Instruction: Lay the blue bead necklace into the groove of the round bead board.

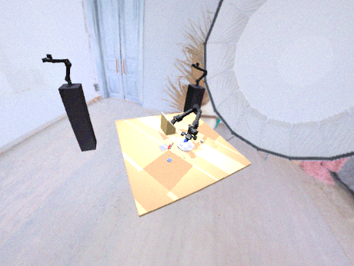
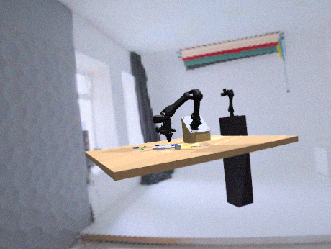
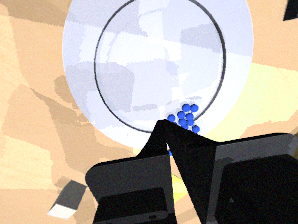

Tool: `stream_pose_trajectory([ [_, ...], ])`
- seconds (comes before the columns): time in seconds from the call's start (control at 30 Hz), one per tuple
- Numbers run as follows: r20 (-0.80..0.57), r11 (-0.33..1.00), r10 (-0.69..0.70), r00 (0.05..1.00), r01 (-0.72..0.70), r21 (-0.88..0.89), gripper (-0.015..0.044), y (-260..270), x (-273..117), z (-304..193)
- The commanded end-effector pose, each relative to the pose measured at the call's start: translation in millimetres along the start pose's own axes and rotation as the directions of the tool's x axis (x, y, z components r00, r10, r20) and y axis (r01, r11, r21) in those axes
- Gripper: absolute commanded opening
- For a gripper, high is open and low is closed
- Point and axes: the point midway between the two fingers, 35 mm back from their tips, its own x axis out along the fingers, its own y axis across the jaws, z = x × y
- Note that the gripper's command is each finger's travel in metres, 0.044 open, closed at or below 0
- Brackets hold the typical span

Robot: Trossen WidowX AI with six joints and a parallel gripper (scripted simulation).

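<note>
Gripper (image 1: 186,139) (image 2: 169,141) (image 3: 161,123) narrow, fingertips together, nothing made out clamped between them; it points down at the bead board. Blue bead necklace (image 1: 185,141) (image 2: 174,145) (image 3: 186,116) sits bunched at the near edge of the round bead board (image 1: 186,148) (image 2: 157,147) (image 3: 80,65) in the wrist view, partly hidden by the fingers. Some beads overlap the dark groove (image 3: 225,60), others lie just inside or outside it; most of the visible ring has no beads on it.

Only the wrist view separates beads and groove; top shows a blue patch, exterior a thin blue strip. Exterior shows the board edge-on, with the tips above it. Top view adds a small red item (image 1: 169,146) beside the board, not made out in the other two.

Gray block (image 1: 202,141) (image 2: 177,147) (image 3: 70,196) stands apart from the board, near the gripper side in wrist. Small blue square (image 1: 169,160) (image 2: 135,147) lies toward the table's (image 1: 167,181) (image 2: 119,174) middle in top. Open room runs across the board's interior, away from the fingers; the slanted box (image 1: 167,127) (image 2: 196,137) stands well off the board.
</note>
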Motion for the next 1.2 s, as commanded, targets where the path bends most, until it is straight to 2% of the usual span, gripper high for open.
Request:
stream_pose_trajectory([
  [0.0, -0.003, 1.0, 0.002, 1.0, -0.002, 0.001, 0.0, 1.0, 5.5, 1.0],
  [0.4, -0.004, 1.0, 0.003, 1.0, -0.003, 0.001, 0.0, 0.9, 22.0, 0.5],
  [0.97, -0.002, 1.0, 0.002, 1.0, -0.002, -0.001, 0.044, 1.3, 6.8, 1.0],
  [1.17, -0.004, 1.0, -0.001, 1.0, 0.001, 0.004, 0.044, -0.7, 2.8, 1.1],
])
